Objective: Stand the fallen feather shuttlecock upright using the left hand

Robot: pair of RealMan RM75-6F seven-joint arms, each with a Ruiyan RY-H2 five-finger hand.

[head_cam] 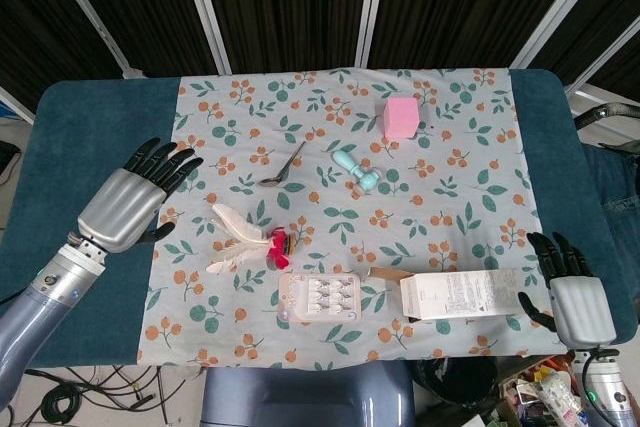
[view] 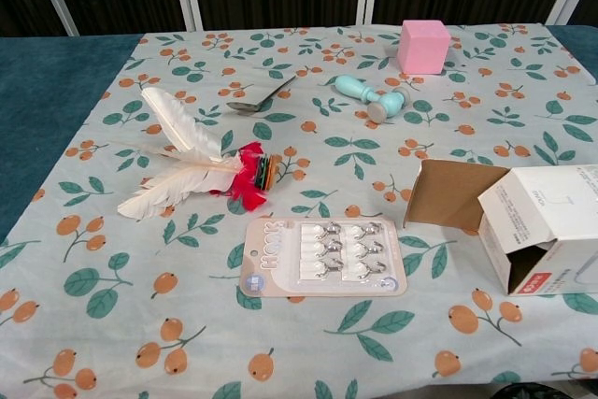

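Covering most of the teal-topped desk (head_cam: 90, 127) is a pale cloth printed with orange berries and green leaves (head_cam: 450, 147), lying flat apart from a few soft creases. On its near right lies a white cardboard carton with an open brown flap (view: 523, 221), its far end cut off by the edge of the chest view. The left hand (head_cam: 130, 197), silver-backed with dark fingers (head_cam: 175, 162), hovers over the cloth's left border with those fingers spread and nothing in them. The right hand (head_cam: 575, 297) sits at the desk's near right corner, likewise splayed and empty; neither hand shows in the chest view. The fallen feather shuttlecock with white plumes and a red-fringed base (view: 201, 170) lies on its side left of centre, just right of the left hand without touching it: long soft feathers fan out leftward, and the base of stacked coloured discs points right. Just in front of it rests a glossy blister card of small metal hooks (view: 322, 257), its printed lettering hard to read. Farther back stand a matte pink cube (view: 424, 46), a smooth mint-green stubby handle-shaped piece (view: 372, 95) lying down, and a thin metal spoon (view: 260, 97), its bowl toward the left.
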